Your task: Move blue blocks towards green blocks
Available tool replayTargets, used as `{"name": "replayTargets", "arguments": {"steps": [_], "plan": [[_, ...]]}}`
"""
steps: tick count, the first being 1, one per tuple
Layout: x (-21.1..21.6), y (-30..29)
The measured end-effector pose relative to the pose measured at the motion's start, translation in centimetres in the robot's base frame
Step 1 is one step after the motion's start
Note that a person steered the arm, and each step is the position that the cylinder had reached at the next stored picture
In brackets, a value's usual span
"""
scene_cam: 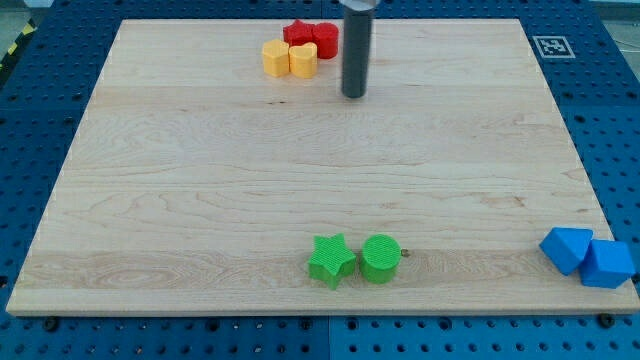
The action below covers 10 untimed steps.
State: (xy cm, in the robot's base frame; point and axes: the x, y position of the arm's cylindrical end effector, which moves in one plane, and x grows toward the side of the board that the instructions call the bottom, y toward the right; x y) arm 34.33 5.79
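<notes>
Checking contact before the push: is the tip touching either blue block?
Apart. The camera view shows my tip near the top, bare board separating it from both blue blocks at bottom right.

1. Rod: a straight, round-sectioned shaft, dark grey to near black, entering from the view's top edge.
2. Surface: smooth and plain, with a faint lighter streak running lengthwise along one side (a soft sheen, suggesting a slightly glossy finish).
3. Upper end: a somewhat wider, lighter collar shows just at the view's top edge; anything above it is cut off by the frame.
4. Width: uniform from below the collar down to the end, with no taper to be seen.
5. My tip: a blunt, flat-cut end, the same dark colour as the shaft.
6. Fittings: no cables, screws or markings can be made out on the visible length.
</notes>
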Motion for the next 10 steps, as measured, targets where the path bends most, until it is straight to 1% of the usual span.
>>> {"name": "replayTargets", "arguments": {"steps": [1, 2, 3, 4, 5, 6, 7, 8, 9, 10], "plan": [[1.9, 9.3], [5.9, 18.4], [12.2, 27.0], [14.5, 28.7], [18.9, 28.7], [26.6, 28.6], [27.3, 26.9], [26.8, 24.2], [24.5, 21.4], [21.0, 18.5]]}}
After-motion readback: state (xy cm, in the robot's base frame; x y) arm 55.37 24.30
